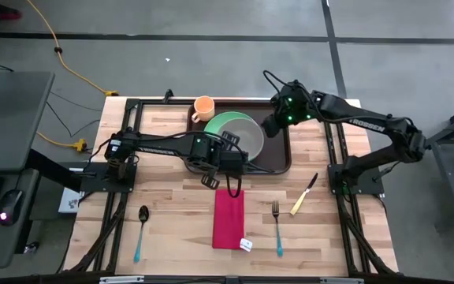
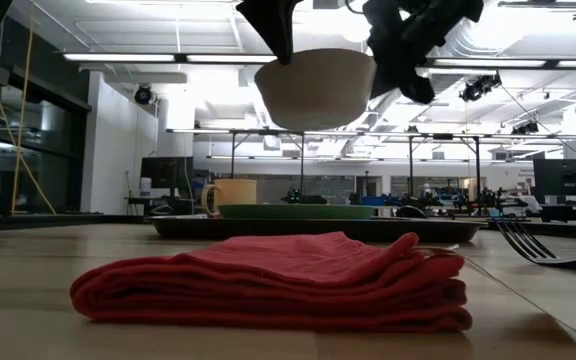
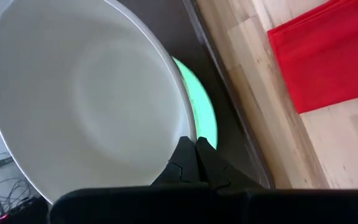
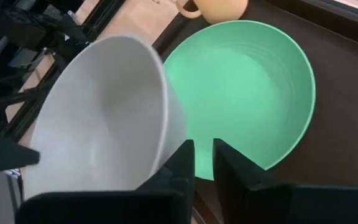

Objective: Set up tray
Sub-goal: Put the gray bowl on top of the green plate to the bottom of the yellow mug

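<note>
napkin: one red napkin, folded, nearest the front edge on bare wood, not on the tray.
cutlery: one spoon with blue handle left of the napkin; one fork with blue handle right of it; one knife with pale handle further right, angled. All three lie on the table, apart from each other.
bowl: one white bowl, lifted clear above the tray, over the green plate. Held at the rim by the left gripper only.
left gripper: left gripper closed to a narrow pinch on the bowl rim, seen in its wrist view.
right gripper: right gripper fingers narrow at the bowl's opposite rim; not clamped on it, nothing between them.
plate: one round green plate flat inside the tray, nothing on it yet.
tray: dark brown tray at the far middle of the table, behind the napkin, flat.
mug: one orange mug in the tray's far left corner, just beside the plate.
done (judged): plate and mug are in the tray, bowl is up in the air.
left (judged): lower the bowl onto the plate; napkin, spoon, fork and knife probably go in after.
progress: about a third, my guess.
count: 1 tray, 1 plate, 1 bowl, 1 mug, 1 napkin, 3 cutlery pieces.
</note>
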Motion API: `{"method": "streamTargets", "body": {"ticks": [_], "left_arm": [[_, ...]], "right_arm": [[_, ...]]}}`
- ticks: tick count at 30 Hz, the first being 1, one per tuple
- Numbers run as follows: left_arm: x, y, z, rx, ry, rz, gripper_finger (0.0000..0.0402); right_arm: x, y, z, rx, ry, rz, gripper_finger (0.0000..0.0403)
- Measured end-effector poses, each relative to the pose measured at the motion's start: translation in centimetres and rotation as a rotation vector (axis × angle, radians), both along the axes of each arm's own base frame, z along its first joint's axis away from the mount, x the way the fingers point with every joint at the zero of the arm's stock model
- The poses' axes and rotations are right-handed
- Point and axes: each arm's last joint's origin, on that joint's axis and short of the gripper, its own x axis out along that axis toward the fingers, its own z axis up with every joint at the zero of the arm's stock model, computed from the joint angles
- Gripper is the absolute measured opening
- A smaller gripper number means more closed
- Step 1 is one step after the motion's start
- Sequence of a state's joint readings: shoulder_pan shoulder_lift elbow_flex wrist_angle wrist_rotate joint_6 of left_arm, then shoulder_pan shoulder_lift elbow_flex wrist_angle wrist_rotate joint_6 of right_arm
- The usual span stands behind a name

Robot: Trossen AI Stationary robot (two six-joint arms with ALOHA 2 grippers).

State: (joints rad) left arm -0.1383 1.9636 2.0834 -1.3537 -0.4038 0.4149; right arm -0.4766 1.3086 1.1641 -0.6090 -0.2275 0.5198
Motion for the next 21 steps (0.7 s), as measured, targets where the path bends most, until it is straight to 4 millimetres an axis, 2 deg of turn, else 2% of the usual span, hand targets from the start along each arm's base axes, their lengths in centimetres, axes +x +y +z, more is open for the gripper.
{"method": "streamTargets", "body": {"ticks": [9, 21], "left_arm": [[0.1, 0.0, -0.1, -0.004, 0.007, -0.008, 0.0006], [2.0, -0.3, -3.3, 0.018, 0.103, -0.055, 0.0006]], "right_arm": [[-0.4, -0.8, 0.0, 0.058, -0.028, 0.018, 0.0088], [-0.6, -0.6, -0.2, 0.092, -0.004, 0.016, 0.0103]]}}
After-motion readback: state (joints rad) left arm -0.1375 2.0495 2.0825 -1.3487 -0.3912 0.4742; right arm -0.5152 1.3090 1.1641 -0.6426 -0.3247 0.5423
